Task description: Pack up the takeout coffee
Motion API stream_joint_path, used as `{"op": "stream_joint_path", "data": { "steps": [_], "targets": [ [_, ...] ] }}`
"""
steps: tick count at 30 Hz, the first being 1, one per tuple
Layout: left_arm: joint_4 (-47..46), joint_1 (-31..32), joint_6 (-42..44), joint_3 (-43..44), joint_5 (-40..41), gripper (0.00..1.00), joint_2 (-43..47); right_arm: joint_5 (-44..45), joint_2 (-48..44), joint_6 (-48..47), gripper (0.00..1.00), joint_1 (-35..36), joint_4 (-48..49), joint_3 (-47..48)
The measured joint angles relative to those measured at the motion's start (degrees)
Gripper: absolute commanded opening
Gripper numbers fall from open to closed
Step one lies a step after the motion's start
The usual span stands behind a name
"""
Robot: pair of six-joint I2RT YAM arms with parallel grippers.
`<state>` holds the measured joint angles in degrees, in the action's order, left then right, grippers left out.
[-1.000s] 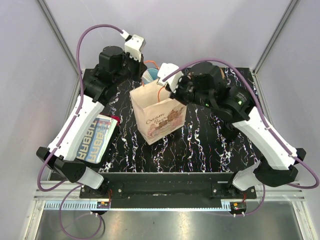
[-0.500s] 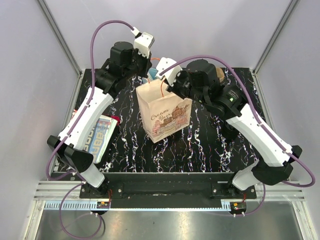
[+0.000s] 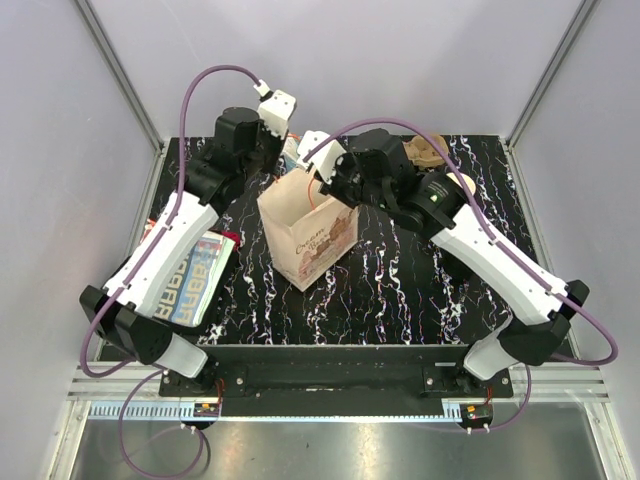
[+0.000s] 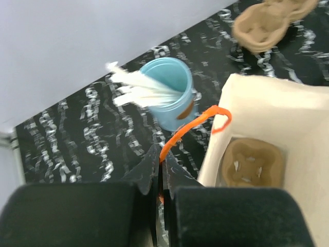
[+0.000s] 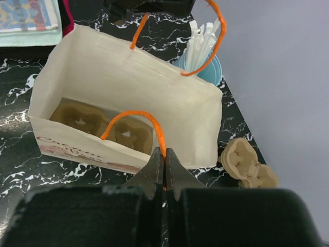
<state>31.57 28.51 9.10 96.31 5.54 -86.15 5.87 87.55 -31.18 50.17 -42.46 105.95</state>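
Your takeout coffee was not in the paper bag (image 5: 128, 82), and neither wrist view showed it, so you could not place it for certain on the bench (image 3: 400, 290). The bag stood upright toward the far edge. A pulp cup carrier (image 5: 103, 121) lay flat on its floor, likely there to seat the cup. Your left claw (image 4: 160, 157) was pinched on the far orange handle (image 4: 193, 126) and your right claw (image 5: 164, 157) on the near orange handle (image 5: 134, 117), apparently moving the bag by its handles.

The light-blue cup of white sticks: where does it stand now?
Left wrist view: the light-blue cup stands on the marbled table by the back wall, behind the paper bag; a pulp cup carrier lies to its right.
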Motion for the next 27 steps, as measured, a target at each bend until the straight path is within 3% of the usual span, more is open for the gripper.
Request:
{"op": "stream_joint_path", "data": {
  "steps": [6,13,27],
  "targets": [
    [-1.90,-4.24,2.78,-2.93,2.47,0.00,3.08,-2.47,3.54,1.77,0.05,0.00,0.76,2.25],
    [-5.46,-7.45,5.68,-2.99,2.73,0.00,3.02,-5.77,6.45,4.22,0.48,0.22,0.72,4.44],
    [-9.97,-8.37,9.40,-2.36,3.23,0.00,-4.74,-8.31,8.26,5.53,0.87,1.18,0.17,6.47]
  ]
}}
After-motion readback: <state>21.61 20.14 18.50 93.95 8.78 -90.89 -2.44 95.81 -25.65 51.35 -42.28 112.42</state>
